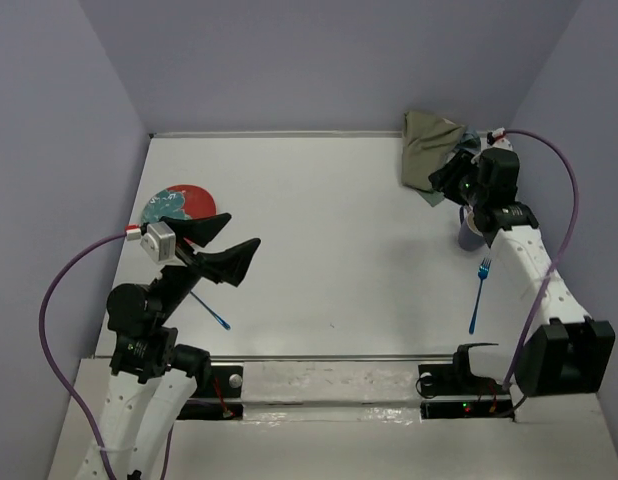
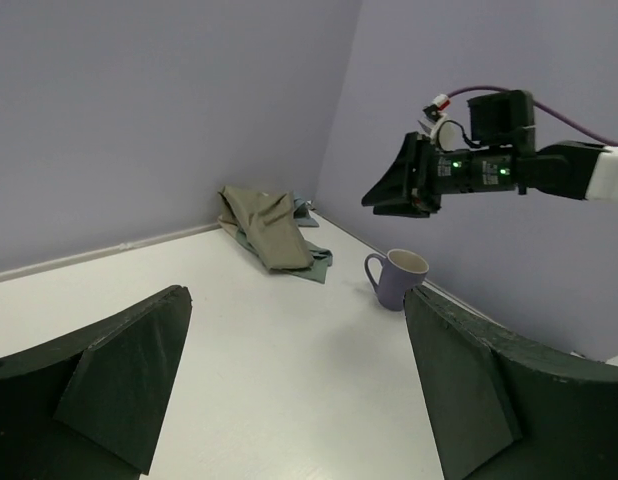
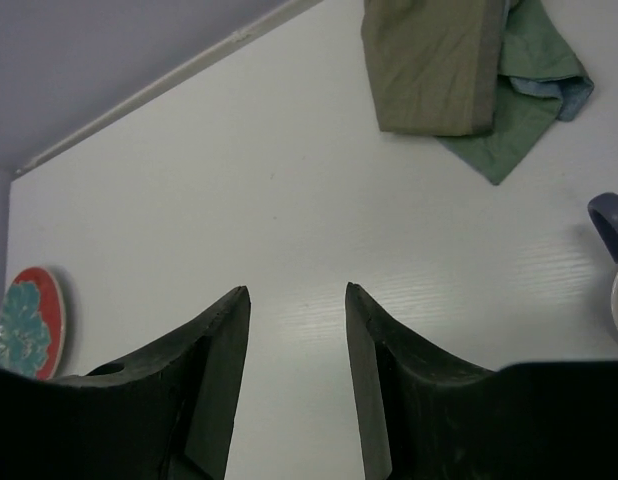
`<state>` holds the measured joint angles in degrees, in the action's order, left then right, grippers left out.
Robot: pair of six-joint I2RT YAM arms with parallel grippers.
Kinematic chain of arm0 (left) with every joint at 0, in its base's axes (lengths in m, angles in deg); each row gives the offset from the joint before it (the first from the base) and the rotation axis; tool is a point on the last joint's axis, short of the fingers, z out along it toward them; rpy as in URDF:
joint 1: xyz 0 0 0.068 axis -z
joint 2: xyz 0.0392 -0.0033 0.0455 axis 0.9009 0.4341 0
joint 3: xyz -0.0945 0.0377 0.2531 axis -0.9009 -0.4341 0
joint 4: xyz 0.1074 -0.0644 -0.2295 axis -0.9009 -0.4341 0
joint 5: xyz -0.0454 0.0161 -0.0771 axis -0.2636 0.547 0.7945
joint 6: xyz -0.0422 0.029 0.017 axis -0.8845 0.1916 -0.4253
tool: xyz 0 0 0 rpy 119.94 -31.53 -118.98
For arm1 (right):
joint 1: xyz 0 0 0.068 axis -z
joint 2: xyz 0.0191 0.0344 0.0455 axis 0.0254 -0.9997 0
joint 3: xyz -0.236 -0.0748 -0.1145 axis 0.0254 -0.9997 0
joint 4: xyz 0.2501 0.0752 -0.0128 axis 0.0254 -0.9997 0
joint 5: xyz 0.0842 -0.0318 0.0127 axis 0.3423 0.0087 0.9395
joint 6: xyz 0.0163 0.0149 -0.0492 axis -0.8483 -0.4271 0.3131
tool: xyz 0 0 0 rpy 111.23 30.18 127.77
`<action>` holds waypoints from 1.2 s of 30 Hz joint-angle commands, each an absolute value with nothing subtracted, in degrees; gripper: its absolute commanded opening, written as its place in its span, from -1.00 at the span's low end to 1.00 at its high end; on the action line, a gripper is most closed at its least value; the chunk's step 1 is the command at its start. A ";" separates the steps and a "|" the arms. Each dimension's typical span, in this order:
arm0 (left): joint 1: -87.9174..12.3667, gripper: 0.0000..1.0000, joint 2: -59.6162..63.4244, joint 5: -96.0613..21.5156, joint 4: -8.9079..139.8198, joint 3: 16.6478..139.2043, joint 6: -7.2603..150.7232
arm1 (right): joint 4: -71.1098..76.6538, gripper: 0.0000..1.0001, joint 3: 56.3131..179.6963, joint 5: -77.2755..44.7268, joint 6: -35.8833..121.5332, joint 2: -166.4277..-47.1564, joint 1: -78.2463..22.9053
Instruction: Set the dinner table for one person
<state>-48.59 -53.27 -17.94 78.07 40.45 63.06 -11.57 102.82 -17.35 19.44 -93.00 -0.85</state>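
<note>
Right now my left tool (image 1: 239, 232) and right tool (image 3: 294, 292) both hang empty above the rigid white table (image 1: 339, 250), which fills the scene. Far right, the crumpled placemat (image 1: 429, 150) looks limp and light; I'd pinch a loose edge.

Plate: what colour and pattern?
Plate: red with a teal floral centre; best in top external view.

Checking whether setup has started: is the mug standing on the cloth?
No, the mug stands upright on the bare dinner table, apart from the crumpled green cloth.
</note>
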 commanded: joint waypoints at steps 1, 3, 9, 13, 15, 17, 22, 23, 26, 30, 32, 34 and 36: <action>-48.54 0.98 -51.71 -17.76 79.44 42.67 62.83 | -2.96 -0.06 112.22 -26.34 21.51 -103.27 -0.57; -48.28 0.98 -51.36 -17.94 79.17 42.67 62.57 | -2.44 -0.09 115.39 -29.87 22.74 -107.95 -0.57; -47.23 0.98 -49.42 -17.94 78.73 42.93 62.13 | -3.13 -0.18 127.96 -37.79 25.64 -125.97 -0.57; -46.35 0.98 -48.28 -19.86 76.98 43.55 63.09 | -6.21 -0.19 133.59 -41.40 25.82 -134.16 -0.57; -46.08 0.98 -47.93 -21.79 75.75 43.81 63.45 | -6.39 -0.19 134.21 -42.72 25.56 -136.70 -0.57; -45.82 0.97 -47.66 -22.94 75.13 43.99 63.80 | -6.65 -0.16 134.91 -43.25 25.56 -138.64 -0.57; -45.29 0.89 -46.70 -23.91 74.25 44.34 64.33 | -7.53 -0.04 135.89 -44.74 25.29 -142.78 -0.57; -45.29 0.90 -46.70 -23.91 74.16 44.34 64.41 | -7.62 -0.02 135.89 -44.92 25.12 -143.65 -0.57; -45.29 0.91 -46.43 -23.91 74.16 44.43 64.41 | -7.79 0.01 136.24 -45.27 24.68 -145.24 -0.04; -45.29 0.91 -45.99 -23.83 74.16 44.43 64.41 | -8.50 0.05 137.47 -44.22 23.80 -148.14 0.49; -45.29 0.92 -45.73 -23.74 74.16 44.43 64.50 | -9.64 0.08 138.78 -42.73 23.19 -149.02 1.10; -45.29 0.92 -45.55 -23.65 74.16 44.43 64.41 | -9.64 0.12 139.23 -41.14 22.40 -149.46 1.63; -45.29 0.93 -45.03 -23.21 74.25 44.43 64.42 | -9.99 0.15 139.31 -38.25 21.17 -149.90 2.68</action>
